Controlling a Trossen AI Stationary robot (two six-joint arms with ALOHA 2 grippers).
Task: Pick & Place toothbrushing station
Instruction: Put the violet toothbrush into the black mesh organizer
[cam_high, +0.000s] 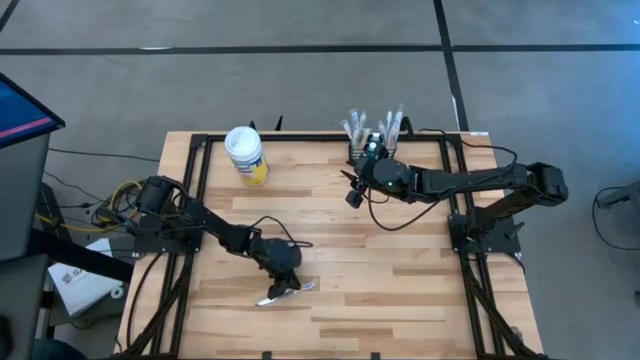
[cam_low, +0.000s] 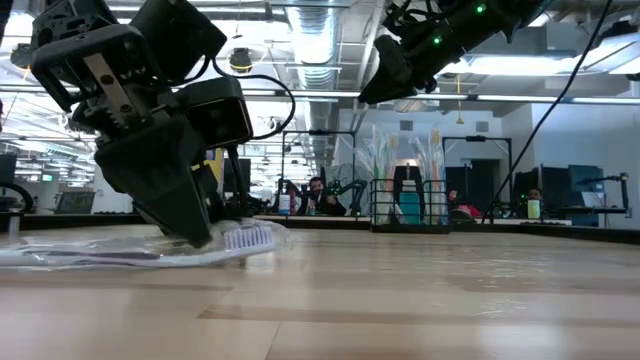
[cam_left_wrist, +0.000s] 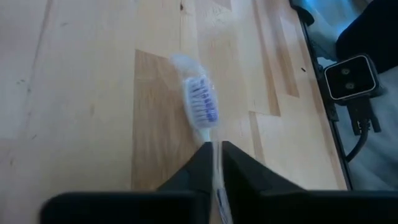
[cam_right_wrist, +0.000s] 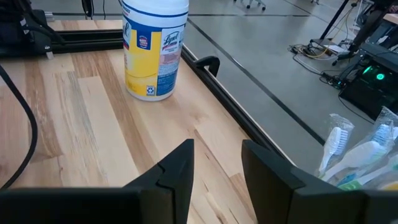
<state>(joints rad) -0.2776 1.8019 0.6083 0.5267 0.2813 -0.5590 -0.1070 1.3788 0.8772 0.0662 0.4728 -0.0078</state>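
Toothbrushing station (cam_high: 372, 140) stands at the counter's (cam_high: 400, 300) far edge beside the open, empty right hand (cam_high: 352, 188), while the left hand (cam_left_wrist: 214, 163) pinches a wrapped toothbrush (cam_left_wrist: 200, 102) whose slippery wrapper could let it slide out when lifted.

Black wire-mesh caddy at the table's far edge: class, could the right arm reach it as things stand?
Probably yes: the right pincer hangs open just in front of the black wire-mesh caddy, with nothing between them.

Toothbrush (cam_left_wrist: 202, 106) handle ran hidden between left gripper (cam_left_wrist: 214, 163) fingers; packets in the toothbrushing station (cam_right_wrist: 364, 158) were cut off by frame edge.
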